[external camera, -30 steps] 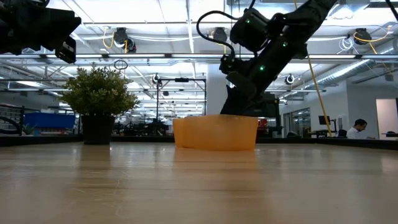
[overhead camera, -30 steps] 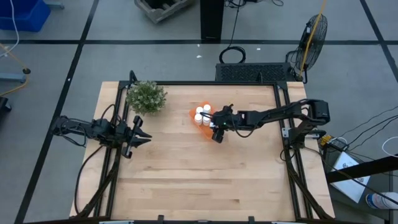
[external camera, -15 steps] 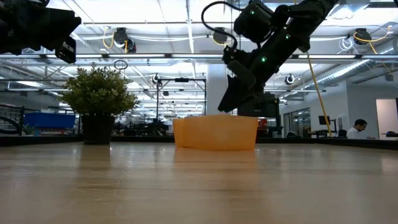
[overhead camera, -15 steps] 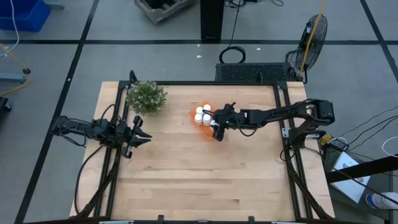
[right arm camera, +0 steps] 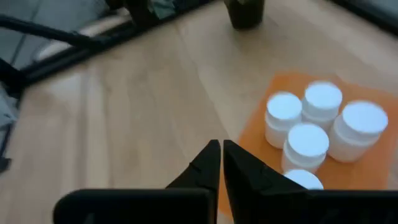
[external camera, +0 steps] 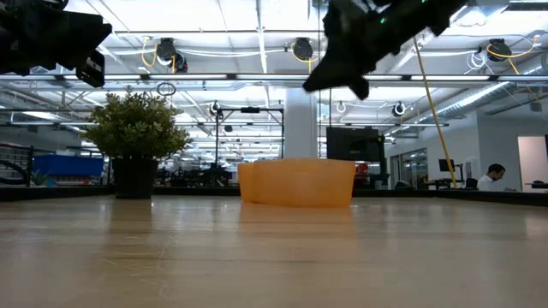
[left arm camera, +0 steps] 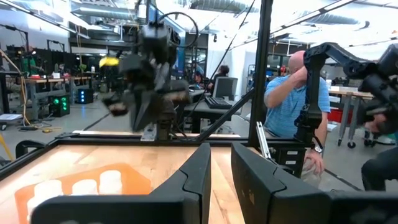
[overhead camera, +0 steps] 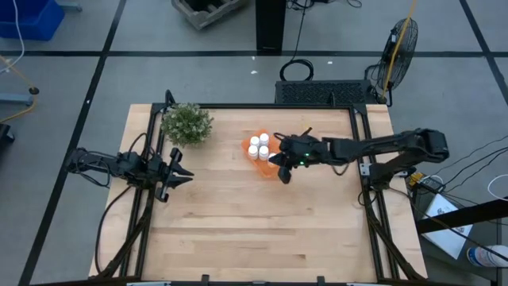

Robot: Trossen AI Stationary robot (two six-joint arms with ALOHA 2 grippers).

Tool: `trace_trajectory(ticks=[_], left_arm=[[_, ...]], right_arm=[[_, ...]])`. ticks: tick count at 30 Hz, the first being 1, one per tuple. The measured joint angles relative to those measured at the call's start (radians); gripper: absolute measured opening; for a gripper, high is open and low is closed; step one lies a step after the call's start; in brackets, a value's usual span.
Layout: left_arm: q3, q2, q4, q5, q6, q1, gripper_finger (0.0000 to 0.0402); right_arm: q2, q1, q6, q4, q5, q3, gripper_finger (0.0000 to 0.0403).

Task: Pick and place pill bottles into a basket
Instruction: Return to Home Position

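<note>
Setting: Workshop hall with ceiling lights, seen beyond a wooden table (overhead camera: 238,222); both of my dark arms reach in over it from the sides.
Right gripper: my right gripper (right arm camera: 221,146) hangs in the air well above the tabletop. Its fingers are drawn together with only a slit between them, and they hold nothing.
Basket: the orange basket (external camera: 296,182) sits flat on the table, below and just ahead of my right fingertips and clear of them.
Bottles: five white bottles (right arm camera: 309,142) stand upright inside the basket, caps up and packed close together. One is half hidden behind my right finger.
Left gripper: my left gripper (left arm camera: 221,148) waits near the table's left edge, well apart from the basket and pointing towards it. Its fingers are narrowly parted and empty.
Plant: a green potted plant (overhead camera: 186,124) stands beyond my left gripper towards the far edge, well to the side of the basket.
Background: a person (left arm camera: 297,106) in a blue shirt sits past the table's frame, ahead of my left fingers, one arm raised. A fan (overhead camera: 395,48) sits on the floor behind my right arm.
</note>
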Motion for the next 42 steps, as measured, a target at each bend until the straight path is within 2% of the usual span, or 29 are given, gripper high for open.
trace_trajectory(ticks=[6, 12, 20, 25, 32, 42], left_arm=[[0.000, 0.000, 0.000, 0.000, 0.000, 0.000, 0.0067], [0.000, 0.000, 0.000, 0.000, 0.000, 0.000, 0.0067], [0.000, 0.000, 0.000, 0.000, 0.000, 0.000, 0.0067], [0.000, 0.000, 0.000, 0.000, 0.000, 0.000, 0.0067], [0.000, 0.000, 0.000, 0.000, 0.000, 0.000, 0.0067], [0.000, 0.000, 0.000, 0.000, 0.000, 0.000, 0.0067]], right_arm=[[-0.176, 0.044, 0.011, -0.001, 0.037, -0.071, 0.0002], [-0.418, 0.120, 0.139, 0.041, 0.210, -0.269, 0.0001], [-0.648, 0.160, 0.175, 0.220, 0.173, -0.526, 0.0001], [-0.785, 0.163, 0.078, 0.327, 0.137, -0.663, 0.0001], [-0.991, 0.163, 0.108, 0.298, 0.057, -0.765, 0.0003], [-1.212, 0.164, 0.081, -0.002, 0.096, -0.769, 0.0004]])
